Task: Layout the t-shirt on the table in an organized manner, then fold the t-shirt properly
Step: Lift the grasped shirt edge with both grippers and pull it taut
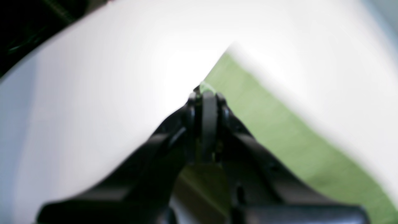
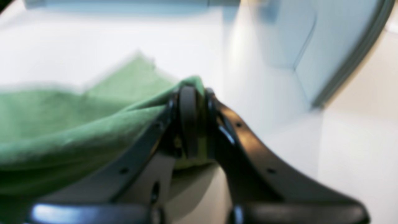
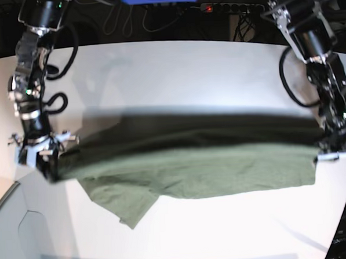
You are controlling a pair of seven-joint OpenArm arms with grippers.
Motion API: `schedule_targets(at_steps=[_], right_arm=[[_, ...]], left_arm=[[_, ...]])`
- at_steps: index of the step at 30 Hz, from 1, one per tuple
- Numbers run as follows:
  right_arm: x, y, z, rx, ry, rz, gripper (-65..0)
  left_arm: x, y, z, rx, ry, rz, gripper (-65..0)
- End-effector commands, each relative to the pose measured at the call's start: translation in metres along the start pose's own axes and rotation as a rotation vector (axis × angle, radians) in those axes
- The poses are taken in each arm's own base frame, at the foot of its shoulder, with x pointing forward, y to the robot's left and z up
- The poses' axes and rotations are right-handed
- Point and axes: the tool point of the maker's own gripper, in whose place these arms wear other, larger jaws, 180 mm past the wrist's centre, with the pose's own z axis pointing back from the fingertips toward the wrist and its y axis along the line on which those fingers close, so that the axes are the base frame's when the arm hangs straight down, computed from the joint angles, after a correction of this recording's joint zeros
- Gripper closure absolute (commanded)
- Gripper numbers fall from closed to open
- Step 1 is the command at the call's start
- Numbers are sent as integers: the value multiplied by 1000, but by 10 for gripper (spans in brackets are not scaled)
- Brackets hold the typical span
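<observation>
The olive-green t-shirt (image 3: 192,166) is stretched wide across the white table (image 3: 176,71), held up by both ends, its lower part resting on the tabletop and one sleeve (image 3: 130,207) hanging toward the front. My left gripper (image 1: 207,93) is shut on the shirt's edge (image 1: 279,130); in the base view it is at the right (image 3: 328,150). My right gripper (image 2: 191,90) is shut on a bunched edge of the shirt (image 2: 77,133); in the base view it is at the left (image 3: 47,165). Both wrist views are blurred.
A grey panel (image 3: 10,236) sits at the table's front-left corner, also in the right wrist view (image 2: 298,40). Cables and a power strip (image 3: 224,8) lie behind the table's far edge. The table's right edge is close to my left gripper.
</observation>
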Motion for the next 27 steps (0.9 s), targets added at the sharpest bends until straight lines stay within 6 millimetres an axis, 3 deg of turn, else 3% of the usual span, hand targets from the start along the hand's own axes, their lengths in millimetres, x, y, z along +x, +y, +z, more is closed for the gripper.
schedule_targets(at_steps=[1,4,8,14,20,24,27], right_arm=[[31,-7,-9,-12,-93,10,0],[38,-15,-13,-23,-67,34,0],[25,-21,11,-47,-16,46,0],[-16,-12,60,-39,98,51,0],[-61,-5,102,-33,233,33,0],[-80,-3,124,-31,298,26,0],[-88,-2,136,-31,329,23,0]], left_arm=[[35,-11,-3,-17,-67,7,-1],[51,-31,-8,-52,-55,36,-1],[51,-33,-4,-59,-43,35,-1],[20,4,25,-9,-25,-46,-1],[-30,49,58,61,58,-102,-1],[-51,82,72,139,90,-36,-1],[-64,94,76,165,118,-26,-1]])
